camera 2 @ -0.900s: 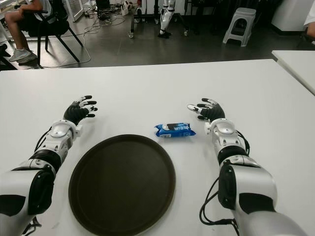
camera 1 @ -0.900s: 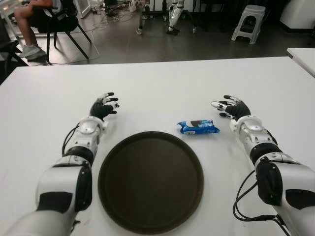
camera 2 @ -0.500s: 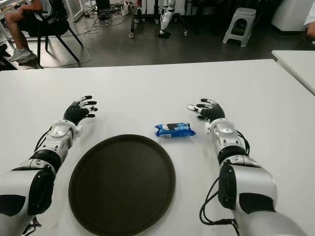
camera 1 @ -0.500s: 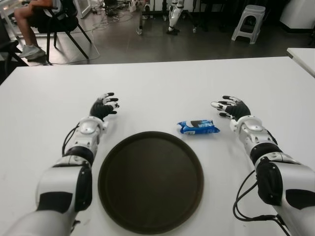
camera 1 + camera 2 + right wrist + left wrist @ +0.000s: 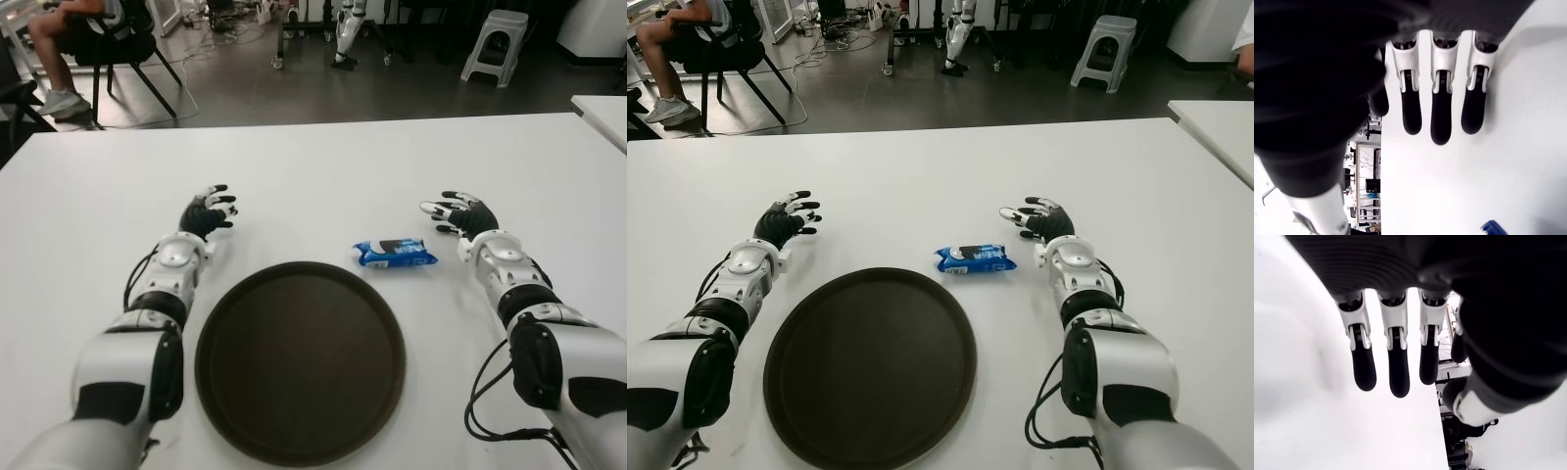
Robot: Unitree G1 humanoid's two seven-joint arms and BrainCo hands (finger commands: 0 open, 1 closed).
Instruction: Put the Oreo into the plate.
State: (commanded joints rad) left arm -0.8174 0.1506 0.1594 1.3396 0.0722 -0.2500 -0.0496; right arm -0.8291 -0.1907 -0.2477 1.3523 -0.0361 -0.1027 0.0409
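Note:
A blue Oreo packet lies flat on the white table, just beyond the right rim of the round dark brown plate. My right hand is a short way to the right of the packet, fingers spread, holding nothing; its wrist view shows straight fingers over bare table and a blue corner of the Oreo packet. My left hand shows beyond the plate's left side, fingers extended and empty.
Past the table's far edge the floor holds a white stool, a chair with a seated person and cables. A second white table shows at the right.

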